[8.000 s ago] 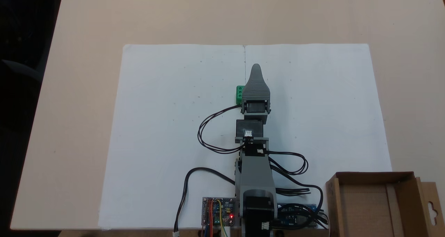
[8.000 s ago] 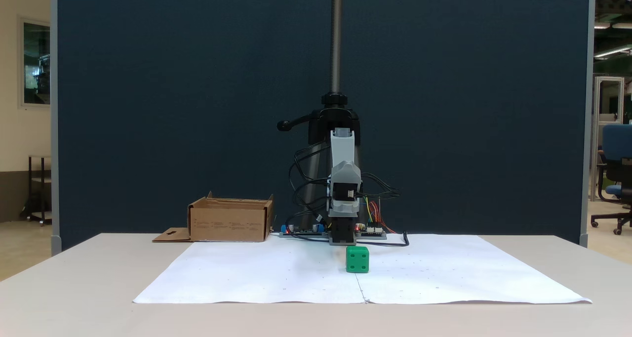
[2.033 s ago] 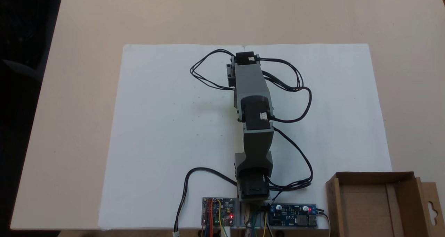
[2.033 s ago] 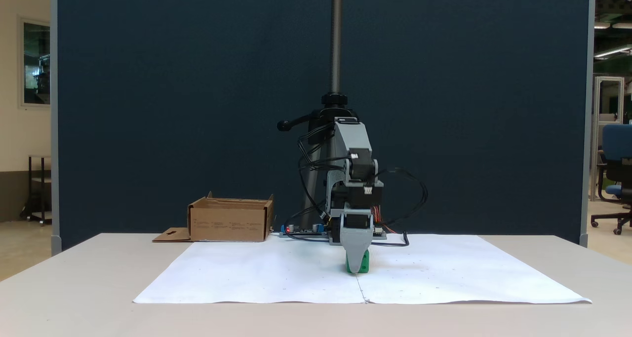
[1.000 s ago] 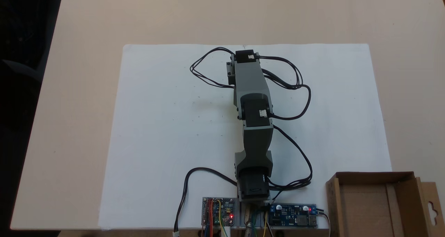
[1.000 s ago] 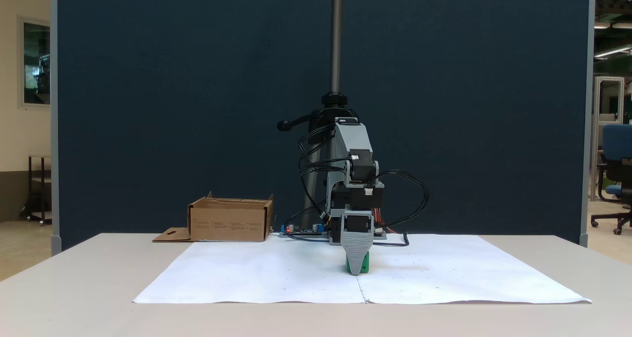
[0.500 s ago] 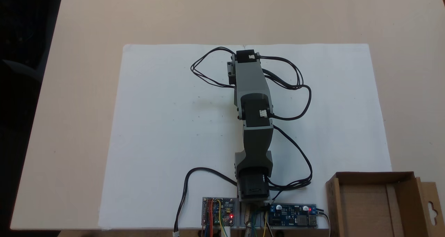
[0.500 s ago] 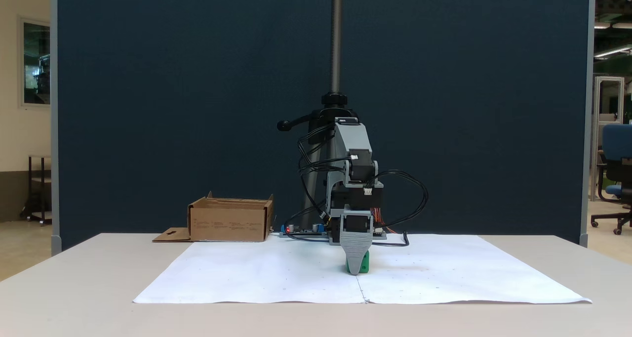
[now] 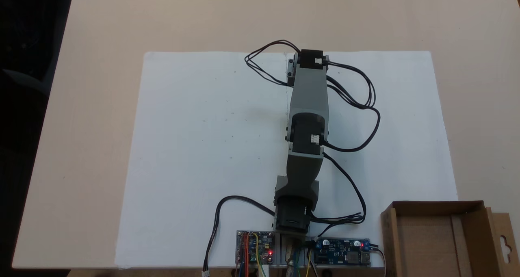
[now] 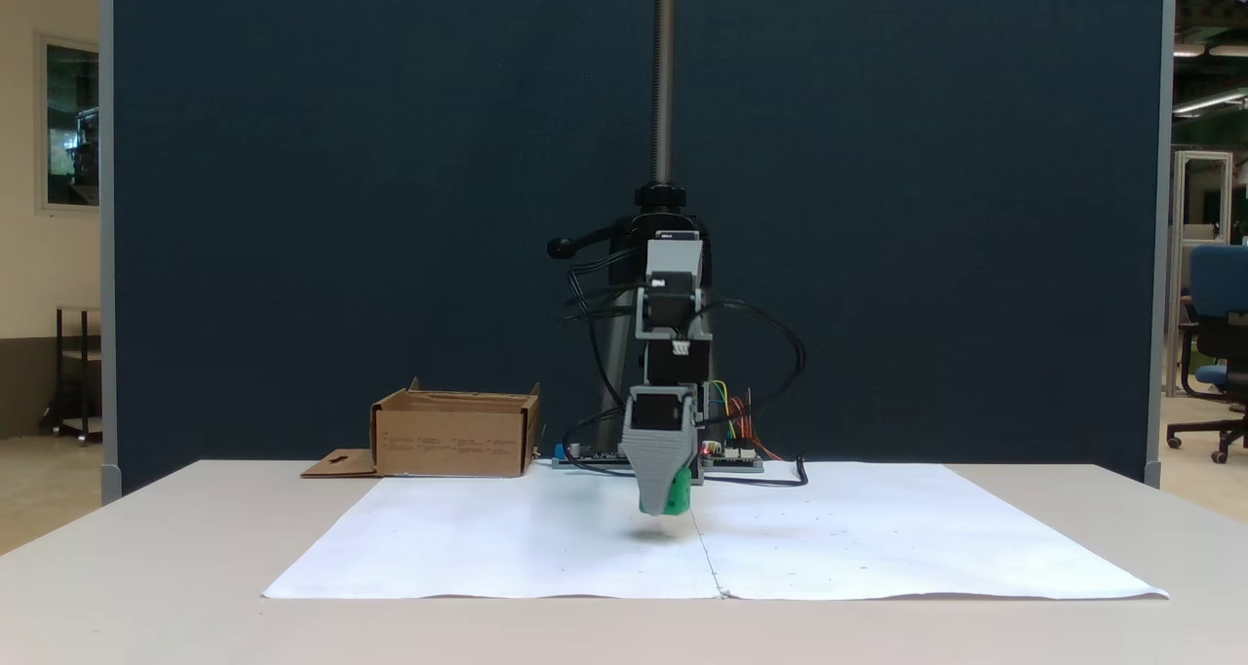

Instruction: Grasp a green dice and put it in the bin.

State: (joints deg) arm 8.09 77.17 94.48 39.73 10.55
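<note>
Held one green dice tight between the jaws, at the low end of the arm. Pointed the jaws straight down, with one wide grey jaw in front, hiding most of the dice. Showed just a bit of green on the right side from the front and under the tip. Could not tell which face looked up, and could not pick a long side, as all sides of a cube match. Kept the dice up in the air, off the white paper, with a small dark shadow on the paper right below. Hung it just left of the line down the middle of the paper in that fixed view.

From above, hid jaws and dice under the one grey arm, stretched out across the paper. Looped black wires on both sides of it. Counted two small boards with red lights by the arm's foot.

Counted one bin, brown and open on top, well apart from the dice. Sat at the near right corner of the worktop from above, and at the left from the front. Had one flap with a hole cut in it.

Counted one dark blue wall behind.
</note>
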